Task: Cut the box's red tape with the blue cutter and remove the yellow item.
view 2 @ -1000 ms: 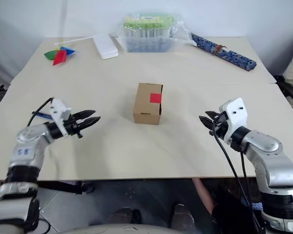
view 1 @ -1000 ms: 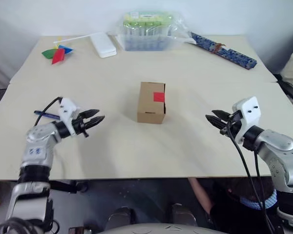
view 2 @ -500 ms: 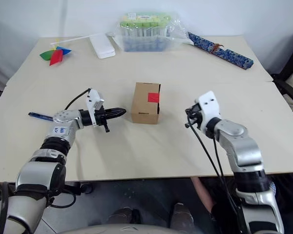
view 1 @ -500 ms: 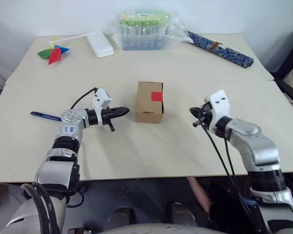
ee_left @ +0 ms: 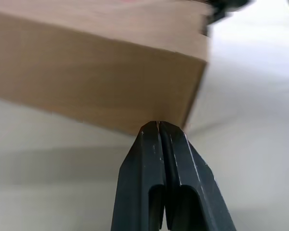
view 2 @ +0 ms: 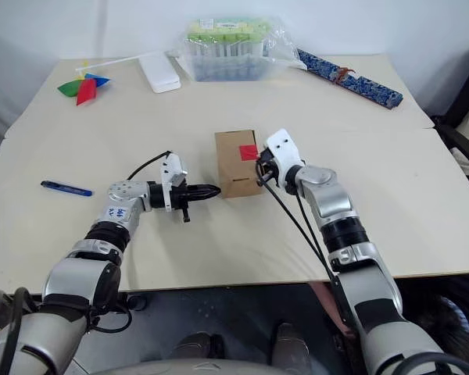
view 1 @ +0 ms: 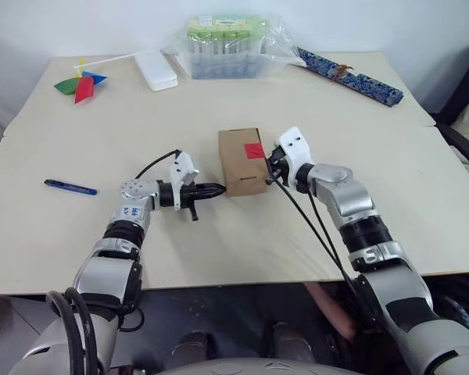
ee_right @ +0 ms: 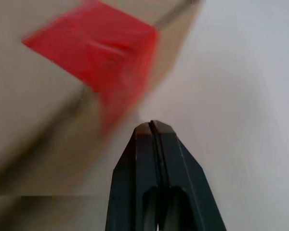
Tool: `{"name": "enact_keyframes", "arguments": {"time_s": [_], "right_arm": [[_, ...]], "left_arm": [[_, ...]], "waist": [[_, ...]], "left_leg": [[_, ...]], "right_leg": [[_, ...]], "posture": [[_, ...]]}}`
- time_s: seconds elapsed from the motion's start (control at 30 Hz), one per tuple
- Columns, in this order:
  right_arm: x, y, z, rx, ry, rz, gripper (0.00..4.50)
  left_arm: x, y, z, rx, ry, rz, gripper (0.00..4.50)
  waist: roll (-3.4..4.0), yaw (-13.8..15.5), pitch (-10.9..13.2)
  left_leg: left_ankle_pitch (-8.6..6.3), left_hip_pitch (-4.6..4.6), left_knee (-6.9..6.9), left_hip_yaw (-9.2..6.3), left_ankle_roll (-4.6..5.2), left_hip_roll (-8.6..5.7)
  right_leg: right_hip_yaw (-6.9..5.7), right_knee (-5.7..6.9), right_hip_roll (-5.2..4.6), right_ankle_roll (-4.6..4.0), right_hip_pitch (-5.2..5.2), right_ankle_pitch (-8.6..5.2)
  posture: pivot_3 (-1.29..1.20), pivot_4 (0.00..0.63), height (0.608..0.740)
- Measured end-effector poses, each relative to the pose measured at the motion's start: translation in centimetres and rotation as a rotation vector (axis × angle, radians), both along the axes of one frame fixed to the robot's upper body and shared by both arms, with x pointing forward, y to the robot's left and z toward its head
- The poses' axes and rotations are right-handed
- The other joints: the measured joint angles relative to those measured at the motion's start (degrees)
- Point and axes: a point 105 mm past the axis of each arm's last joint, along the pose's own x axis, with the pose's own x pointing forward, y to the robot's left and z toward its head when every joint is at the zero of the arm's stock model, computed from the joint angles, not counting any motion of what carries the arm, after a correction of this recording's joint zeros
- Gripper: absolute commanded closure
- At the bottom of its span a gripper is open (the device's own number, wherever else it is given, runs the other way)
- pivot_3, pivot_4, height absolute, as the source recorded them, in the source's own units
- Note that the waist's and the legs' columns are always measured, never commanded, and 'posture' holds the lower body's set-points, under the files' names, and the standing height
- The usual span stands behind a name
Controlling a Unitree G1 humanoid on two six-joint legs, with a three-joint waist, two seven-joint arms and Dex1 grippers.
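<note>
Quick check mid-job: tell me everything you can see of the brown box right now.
The box is a small brown cardboard carton, closed, standing on the table's middle. The red tape patch sits on its top at the edge on the robot's right, folding over that edge. The shut left gripper points at its lower near corner on the left; the shut right gripper is close against its right side under the tape. Contact cannot be confirmed.

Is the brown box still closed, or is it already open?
Closed: the box has its flaps down, and the red tape lies whole across the seam.
</note>
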Motion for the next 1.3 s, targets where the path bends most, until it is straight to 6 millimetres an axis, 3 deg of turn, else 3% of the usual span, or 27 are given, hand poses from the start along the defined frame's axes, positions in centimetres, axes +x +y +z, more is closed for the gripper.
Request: {"name": "enact_keyframes", "arguments": {"time_s": [0.47, 0.87, 1.1, 1.3], "right_arm": [[-2.7, -1.0, 0.0, -0.119, 0.015, 0.196, 4.50], [-2.5, -1.1, -1.5, -0.189, -0.013, 0.244, 4.50], [-2.1, -2.3, -0.9, -0.276, -0.072, 0.200, 4.50], [-1.5, -6.1, 2.3, -0.305, -0.195, 0.007, 4.50]], "left_arm": [[-2.9, -2.2, -0.4, 0.042, 0.079, -0.140, 4.43], [-5.9, -3.2, -0.1, 0.011, 0.143, -0.090, 4.43], [-4.9, 0.2, 1.9, -0.003, 0.099, 0.054, 4.43], [-5.8, 3.7, 2.8, -0.003, 0.137, 0.139, 4.43]], "waist": [[0.00, 0.0, 0.0], [0.00, 0.2, 0.0], [0.00, 0.4, 0.0], [0.00, 0.5, 0.0]], "left_leg": [[0.00, 0.01, 0.05, -0.01, 0.00, 0.00], [0.01, 0.02, 0.11, 0.00, -0.02, 0.02], [0.02, 0.03, 0.12, -0.05, -0.03, 0.04], [0.02, 0.02, 0.11, -0.51, -0.04, 0.04]], "right_leg": [[0.05, 0.06, -0.01, 0.00, -0.01, 0.00], [0.12, 0.10, -0.01, 0.00, 0.00, 0.00], [0.12, 0.09, -0.01, -0.01, 0.00, 0.00], [0.12, 0.10, -0.03, -0.01, 0.00, 0.00]], "posture": [[0.00, 0.150, 0.740], [0.00, 0.150, 0.740], [0.00, 0.150, 0.740], [0.00, 0.150, 0.740]]}}
